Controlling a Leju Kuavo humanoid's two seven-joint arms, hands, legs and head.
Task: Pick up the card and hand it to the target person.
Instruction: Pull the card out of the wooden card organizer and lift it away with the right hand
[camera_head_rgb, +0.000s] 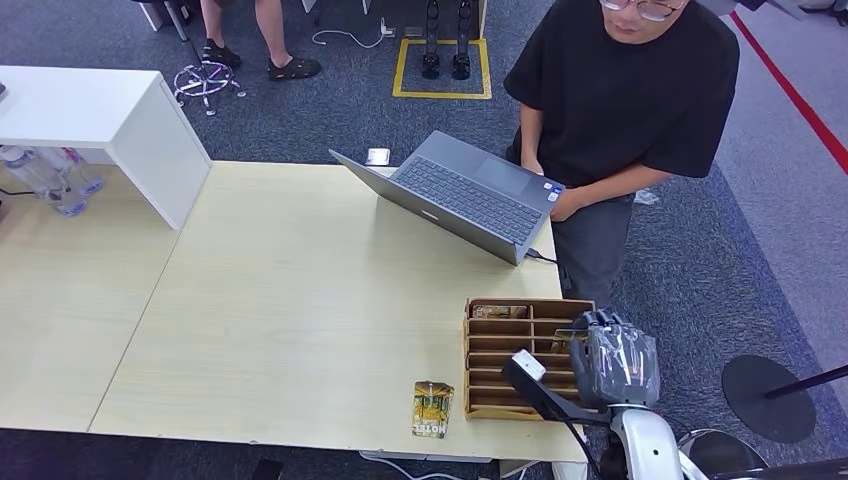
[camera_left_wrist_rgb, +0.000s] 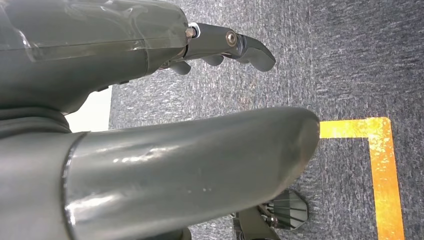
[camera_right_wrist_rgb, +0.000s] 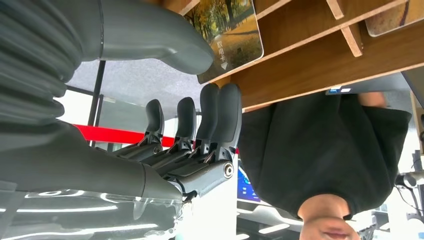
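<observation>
A wooden slotted rack (camera_head_rgb: 500, 395) stands at the table's near right edge. A card with an autumn-tree picture (camera_right_wrist_rgb: 231, 30) lies in one of its slots, its end sticking out toward the rack's right side (camera_head_rgb: 566, 340). My right hand (camera_head_rgb: 615, 360) is at that side of the rack. In the right wrist view its thumb (camera_right_wrist_rgb: 165, 42) is beside the card and its fingers (camera_right_wrist_rgb: 220, 107) are open, not touching the card. The person in a black T-shirt (camera_head_rgb: 625, 90) stands across the table. My left hand (camera_left_wrist_rgb: 165, 165) hangs over the carpet, holding nothing.
An open grey laptop (camera_head_rgb: 460, 195) sits on the table in front of the person. A second picture card (camera_head_rgb: 432, 408) lies flat near the front edge, left of the rack. A white shelf unit (camera_head_rgb: 120, 125) and plastic bottles (camera_head_rgb: 50, 180) stand at the far left.
</observation>
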